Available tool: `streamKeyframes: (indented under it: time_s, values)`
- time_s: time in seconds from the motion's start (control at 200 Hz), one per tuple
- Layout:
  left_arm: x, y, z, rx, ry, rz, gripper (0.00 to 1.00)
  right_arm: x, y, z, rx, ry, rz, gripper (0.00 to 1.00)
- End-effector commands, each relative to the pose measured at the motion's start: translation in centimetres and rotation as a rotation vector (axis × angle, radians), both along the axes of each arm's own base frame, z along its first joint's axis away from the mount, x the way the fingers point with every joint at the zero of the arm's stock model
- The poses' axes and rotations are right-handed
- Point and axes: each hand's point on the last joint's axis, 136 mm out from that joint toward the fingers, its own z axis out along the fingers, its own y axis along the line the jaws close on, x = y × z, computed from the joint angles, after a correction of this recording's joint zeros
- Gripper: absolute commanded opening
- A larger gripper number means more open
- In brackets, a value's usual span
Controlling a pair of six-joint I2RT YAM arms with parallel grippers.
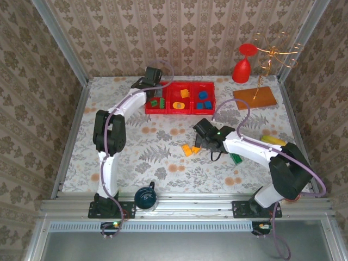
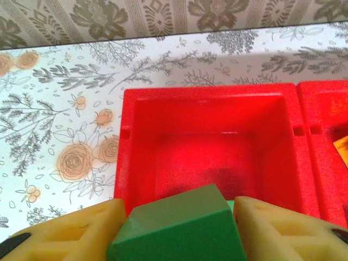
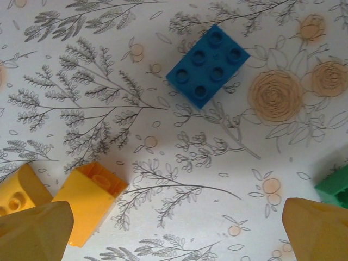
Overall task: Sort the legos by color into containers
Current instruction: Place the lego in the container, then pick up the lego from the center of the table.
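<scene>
The red tray [image 1: 179, 112] lies at the back of the table. Its left compartment holds green legos [image 1: 157, 102], the middle one an orange lego [image 1: 185, 93], the right one blue legos [image 1: 204, 99]. My left gripper [image 1: 155, 88] hangs over the left compartment [image 2: 206, 141], opening on a tilted green lego [image 2: 179, 225] between its foam fingers [image 2: 70, 236]. My right gripper [image 3: 176, 228] stands open low over the table. Two orange-yellow legos [image 3: 87, 201] [image 3: 19, 190] lie by its left finger. A blue lego [image 3: 207, 60] lies ahead and a green lego [image 3: 334, 187] by the right finger.
A yellow banana [image 1: 273, 140] lies at the right edge. An orange-brown board [image 1: 255, 98] with a wire stand [image 1: 272, 54] and a red goblet [image 1: 242, 68] stand at the back right. A dark round object [image 1: 145, 197] sits near the left arm's base.
</scene>
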Motion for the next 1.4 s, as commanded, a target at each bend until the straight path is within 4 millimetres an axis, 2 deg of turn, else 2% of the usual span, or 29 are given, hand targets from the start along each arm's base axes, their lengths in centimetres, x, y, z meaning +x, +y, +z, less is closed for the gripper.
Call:
streamKeyframes:
  time_s: [0.0, 0.21, 0.325, 0.52, 0.66, 0.87, 1.085, 1.285, 1.395]
  values:
    - [0.9, 0.6, 0.1, 0.031, -0.004, 0.013, 0.57, 0.1, 0.2, -0.1, -0.024, 0.006, -0.034, 1.00]
    - [1.2, 0.6, -0.2, 0.036, 0.005, 0.015, 0.68, 0.3, 1.5, -0.9, -0.009, 0.029, -0.030, 1.00]
    - [1.0, 0.6, 0.4, 0.029, 0.001, 0.013, 0.74, 0.3, 2.2, -1.4, -0.001, 0.043, -0.023, 1.00]
    - [-0.3, 0.9, 2.0, 0.008, -0.020, 0.010, 0.85, 0.6, 2.9, -1.8, 0.001, 0.053, -0.019, 0.96]
    - [-1.9, 1.4, 2.8, -0.022, -0.035, 0.017, 1.00, 1.1, 3.5, -2.0, 0.005, 0.057, -0.021, 0.93]
    - [-4.8, 2.5, 4.1, -0.065, -0.064, 0.037, 1.00, 1.4, 4.7, -3.0, 0.014, 0.099, -0.003, 0.89]
    - [-7.9, 4.2, 5.0, -0.103, -0.102, 0.067, 1.00, 1.2, 5.1, -4.2, 0.016, 0.139, -0.001, 0.85]
    - [-10.3, 5.6, 5.6, -0.137, -0.127, 0.088, 1.00, 0.5, 4.7, -5.1, 0.002, 0.178, 0.000, 0.75]
    - [-11.4, 6.0, 6.2, -0.156, -0.144, 0.092, 1.00, 0.0, 4.4, -5.2, 0.000, 0.185, -0.004, 0.64]
